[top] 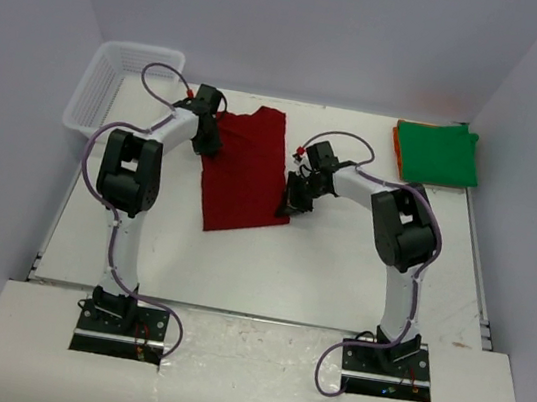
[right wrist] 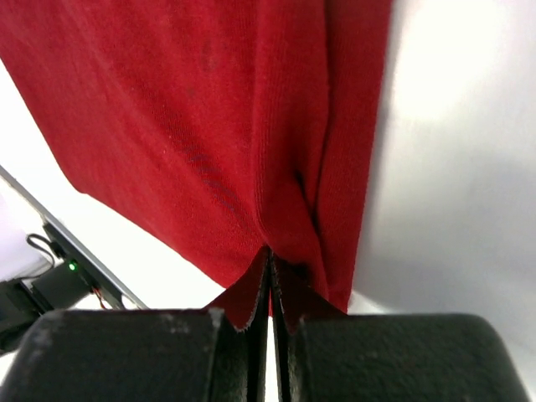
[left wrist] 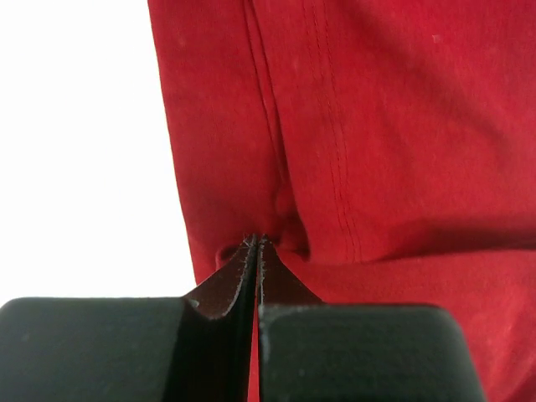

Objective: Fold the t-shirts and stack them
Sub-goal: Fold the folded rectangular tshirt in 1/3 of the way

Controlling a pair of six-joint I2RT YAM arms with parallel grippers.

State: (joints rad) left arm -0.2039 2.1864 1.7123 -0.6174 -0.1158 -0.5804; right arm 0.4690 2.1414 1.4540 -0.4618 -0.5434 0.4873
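White mesh basket (top: 90,94) stood upper left. Green t-shirt (top: 439,156) lay on orange t-shirt (top: 398,135), upper right. Centre: left gripper (left wrist: 255,244) and right gripper (right wrist: 270,253) each clamped tight on dark red t-shirt (top: 247,173).

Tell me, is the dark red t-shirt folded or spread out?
Partly folded: the dark red t-shirt lies as a narrow strip, no sleeves showing, layers doubled at the right tool.
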